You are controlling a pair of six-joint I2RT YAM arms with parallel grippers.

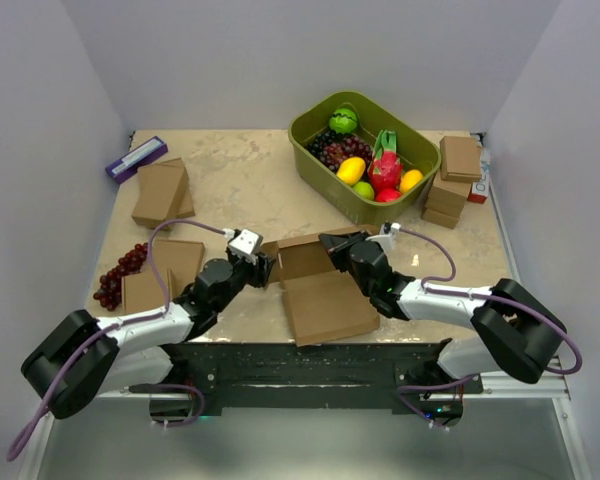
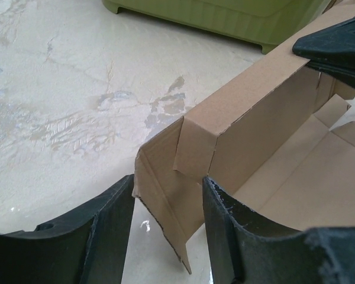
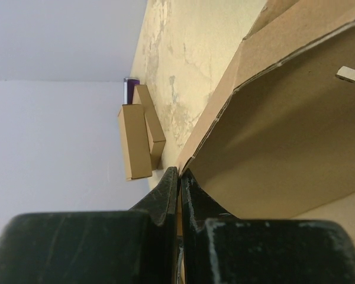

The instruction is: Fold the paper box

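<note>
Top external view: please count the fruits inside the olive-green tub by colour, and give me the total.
Green: 2, the large green fruit and the small green fruit
Yellow: 2, the yellow fruit and the orange-yellow fruit
Pink or red: 2, the dragon fruit and the red fruit
Dark purple: 1, the grape bunch
Total: 7 in the tub

R wrist view: paper box (image 3: 272, 148) runs off right edge; L wrist view: green tub (image 2: 225, 18) cut at top.
</note>
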